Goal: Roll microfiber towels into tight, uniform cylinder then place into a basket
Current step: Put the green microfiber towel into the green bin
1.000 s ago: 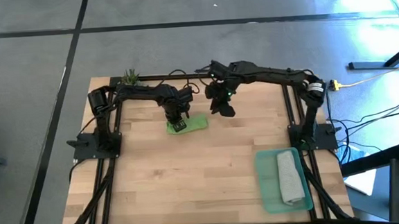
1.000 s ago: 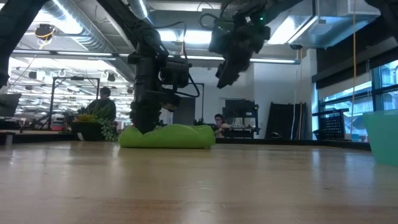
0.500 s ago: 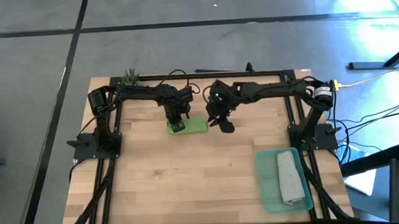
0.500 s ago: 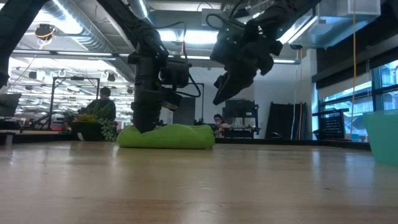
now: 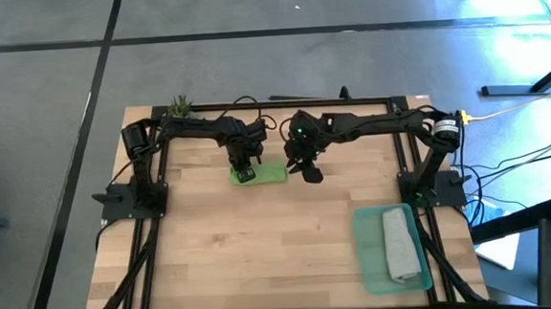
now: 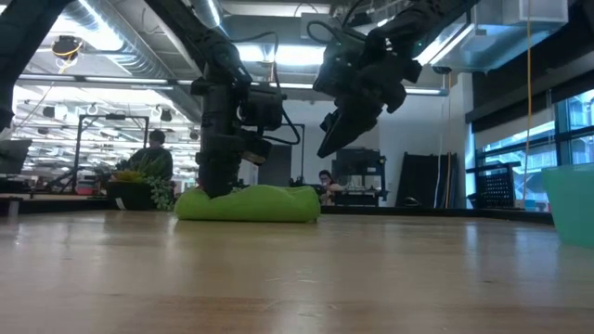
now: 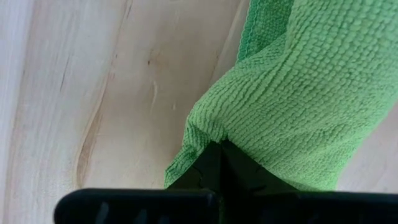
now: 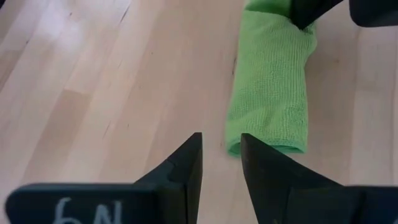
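From above, we see the green towel point(image 5: 259, 173) rolled near the bench's point(image 5: 262, 251) far edge, its long axis running left to right. Our left gripper point(image 5: 246, 170) is clenched on its left end, likely pinning the roll. The grey towel point(image 5: 401, 245) lies lengthwise in the basket point(image 5: 366, 254). At bench level, the right gripper point(image 6: 336, 137) hovers beside the roll. Its wrist view shows its jaws slightly parted, empty, lined up with the roll's free end.

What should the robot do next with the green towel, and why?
Probably lower the right gripper onto the free end of the green towel. The towel lies rolled on the table, the left gripper is shut on one end, and the right one hangs just beside the other end with its jaws slightly apart. The grey towel already lies in the basket.
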